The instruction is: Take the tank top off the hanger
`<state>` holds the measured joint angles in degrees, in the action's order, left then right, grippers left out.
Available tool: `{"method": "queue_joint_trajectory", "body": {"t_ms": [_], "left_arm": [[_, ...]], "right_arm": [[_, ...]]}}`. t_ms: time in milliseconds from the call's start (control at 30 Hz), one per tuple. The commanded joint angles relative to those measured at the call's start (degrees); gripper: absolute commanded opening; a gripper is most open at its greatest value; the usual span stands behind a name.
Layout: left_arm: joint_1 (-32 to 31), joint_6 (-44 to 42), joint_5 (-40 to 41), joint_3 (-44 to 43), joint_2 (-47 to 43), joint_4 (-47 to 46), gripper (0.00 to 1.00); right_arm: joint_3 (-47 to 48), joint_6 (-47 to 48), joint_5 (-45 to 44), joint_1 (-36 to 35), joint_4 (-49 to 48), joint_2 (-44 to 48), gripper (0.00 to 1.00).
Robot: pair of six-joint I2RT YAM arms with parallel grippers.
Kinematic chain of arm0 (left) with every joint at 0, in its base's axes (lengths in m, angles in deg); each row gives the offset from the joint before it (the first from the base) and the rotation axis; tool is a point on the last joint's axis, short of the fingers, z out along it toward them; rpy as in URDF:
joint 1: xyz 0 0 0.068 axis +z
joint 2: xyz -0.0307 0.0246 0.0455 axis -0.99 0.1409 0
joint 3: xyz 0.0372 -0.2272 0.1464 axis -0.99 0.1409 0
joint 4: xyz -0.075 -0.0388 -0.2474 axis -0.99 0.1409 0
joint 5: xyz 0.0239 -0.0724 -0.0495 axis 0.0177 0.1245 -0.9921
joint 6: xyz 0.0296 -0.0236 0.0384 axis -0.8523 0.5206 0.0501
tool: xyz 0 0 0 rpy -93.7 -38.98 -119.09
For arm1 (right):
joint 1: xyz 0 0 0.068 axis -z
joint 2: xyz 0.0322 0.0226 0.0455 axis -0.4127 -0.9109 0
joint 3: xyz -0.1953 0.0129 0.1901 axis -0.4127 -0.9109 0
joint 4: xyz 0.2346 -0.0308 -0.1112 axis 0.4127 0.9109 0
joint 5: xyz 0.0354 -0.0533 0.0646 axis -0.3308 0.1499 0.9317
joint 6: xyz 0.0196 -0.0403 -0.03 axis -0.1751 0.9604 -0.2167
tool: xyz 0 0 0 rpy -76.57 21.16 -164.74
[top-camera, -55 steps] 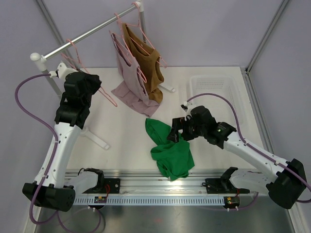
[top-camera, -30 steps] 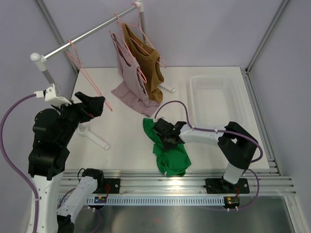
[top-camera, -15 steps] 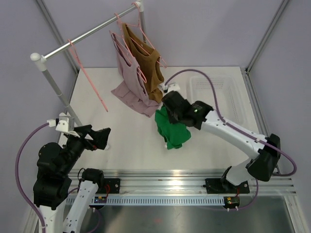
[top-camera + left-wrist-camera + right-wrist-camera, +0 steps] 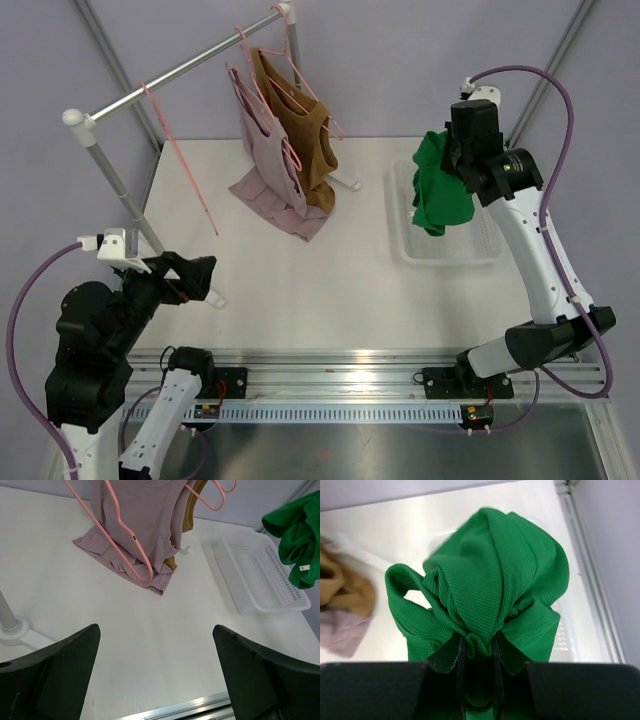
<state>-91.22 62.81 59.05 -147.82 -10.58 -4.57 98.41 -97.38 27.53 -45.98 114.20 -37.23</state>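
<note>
Fabric of the green tank top [image 4: 495,580] is pinched between the nearly closed right fingers [image 4: 460,667] and held in the air above the white basket [image 4: 450,256]. The left fingers [image 4: 55,675] are spread wide, empty, over the desk [image 4: 150,645]. With the pink hanger [image 4: 133,538] bare, removal is judged done; next, lowering and release are needed.

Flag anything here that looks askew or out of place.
The mauve tank top hangs so low that its hem lies crumpled on the table. A bare pink hanger dangles steeply slanted from the rail. The green tank top is a bunched wad in the right gripper, above the white basket.
</note>
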Motion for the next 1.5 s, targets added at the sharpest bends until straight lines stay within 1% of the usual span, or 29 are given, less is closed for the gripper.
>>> {"method": "queue_joint_trajectory", "body": {"t_ms": [0, 67, 167, 200, 267, 300, 333, 433, 500, 533, 567, 600, 633, 667, 700, 733, 767, 800, 833, 900, 933, 967, 1000, 1067, 1133, 1267, 1333, 1400, 1467], "left_arm": [[0.3, 1.7, 0.6, -4.9, 4.0, 0.8, 0.99], [0.3, 3.3, -0.3, -7.3, 5.5, 1.2, 0.99], [0.3, 4.9, -3.9, -12.1, 9.5, 0.4, 0.99], [0.3, 5.3, -5.0, -13.9, 11.7, -0.2, 0.99], [0.3, 5.7, -5.7, -16.1, 14.3, -0.9, 0.99], [0.3, 6.2, -6.2, -18.1, 15.5, -1.3, 0.99], [0.3, 6.5, -6.1, -19.0, 17.0, -2.1, 0.99], [0.3, 7.4, -5.4, -23.3, 22.3, -3.0, 0.99], [0.1, 8.0, -5.4, -25.5, 26.2, -3.7, 0.99], [-0.6, 8.2, -4.9, -27.6, 27.3, -4.6, 0.99], [-1.4, 8.4, -3.7, -28.5, 28.7, -4.7, 0.99], [-2.4, 8.3, -0.2, -29.7, 31.3, -4.9, 0.99], [-5.4, 8.1, 2.3, -31.3, 33.0, -4.5, 0.99], [-7.4, 7.8, 4.9, -33.9, 34.4, -4.4, 0.99], [-9.6, 7.5, 11.4, -35.7, 37.9, -4.3, 0.99], [-14.4, 6.8, 15.0, -37.3, 39.8, -3.5, 0.99], [-16.8, 6.1, 18.2, -41.1, 41.8, -3.2, 0.99], [-18.4, 5.4, 23.7, -43.0, 44.4, -2.7, 0.99], [-20.3, 5.3, 25.6, -44.8, 48.8, -1.6, 0.99], [-21.0, 5.3, 29.4, -49.3, 53.2, -1.4, 0.99], [-21.3, 5.4, 30.7, -50.7, 56.9, -1.7, 0.99], [-22.0, 5.2, 31.8, -51.8, 58.5, -2.2, 0.99], [-22.2, 5.0, 34.5, -53.1, 60.3, -2.5, 0.99], [-22.4, 5.3, 36.6, -57.2, 65.4, -3.5, 0.99], [-22.5, 4.8, 39.4, -60.7, 68.7, -5.1, 0.98], [-22.4, 3.8, 43.6, -65.8, 77.2, -7.2, 0.88], [-22.3, 3.1, 45.6, -67.7, 79.8, -8.1, 0.87], [-22.2, 2.6, 48.4, -68.7, 82.4, -9.5, 0.79], [-21.4, 2.5, 48.6, -68.7, 83.6, -10.6, 0.73]], "right_arm": [[-4.0, 2.3, 2.2, 4.9, -2.2, -3.8, 0.01], [-6.6, 4.0, 4.0, 7.2, -5.9, -6.0, 0.03], [-10.2, 4.7, 6.3, 10.0, -9.2, -9.4, 0.06], [-10.9, 4.3, 6.5, 11.4, -10.3, -11.8, 0.21], [-11.0, 4.2, 5.8, 11.7, -9.9, -14.8, 0.56], [-10.2, 3.8, 5.4, 11.6, -9.3, -15.3, 0.72], [-9.9, 3.4, 5.0, 11.6, -9.0, -15.5, 0.99], [-8.8, 2.1, 4.3, 11.5, -8.3, -13.5, 1.0], [-8.7, 0.6, 3.0, 11.6, -7.8, -9.8, 0.99], [-8.9, 0.0, 4.5, 11.6, -8.1, -8.2, 0.99], [-10.3, -1.2, 5.9, 11.6, -9.2, -4.5, 1.0], [-11.4, -1.7, 7.8, 11.6, -10.2, -2.5, 0.99], [-12.4, -2.5, 13.3, 11.6, -10.9, -0.6, 1.0], [-15.0, -3.6, 16.5, 11.6, -12.7, 3.3, 1.0], [-16.2, -4.3, 19.7, 11.5, -13.5, 5.0, 0.99], [-17.4, -4.9, 25.5, 11.6, -14.3, 6.5, 0.99], [-19.6, -5.6, 29.9, 11.6, -15.4, 9.3, 0.99], [-20.7, -6.2, 32.2, 11.6, -15.6, 10.4, 1.0], [-21.7, -7.2, 35.0, 11.5, -15.9, 11.6, 0.99], [-24.7, -8.7, 37.3, 11.5, -16.2, 14.6, 0.99], [-25.7, -9.0, 38.8, 11.6, -16.1, 15.9, 1.0], [-26.8, -9.3, 39.5, 11.6, -16.2, 18.4, 0.99], [-29.3, -9.7, 40.0, 11.6, -16.6, 19.8, 0.99], [-32.9, -10.7, 42.0, 11.6, -18.3, 23.8, 0.99], [-34.1, -11.3, 43.4, 11.5, -18.0, 25.7, 1.0], [-36.6, -12.5, 46.9, 11.6, -18.2, 29.9, 1.0], [-37.1, -12.8, 48.3, 11.6, -18.1, 30.8, 0.99], [-38.0, -13.0, 49.8, 11.6, -18.3, 32.0, 1.0], [-38.1, -12.6, 50.8, 11.6, -17.8, 32.6, 0.99]]}}
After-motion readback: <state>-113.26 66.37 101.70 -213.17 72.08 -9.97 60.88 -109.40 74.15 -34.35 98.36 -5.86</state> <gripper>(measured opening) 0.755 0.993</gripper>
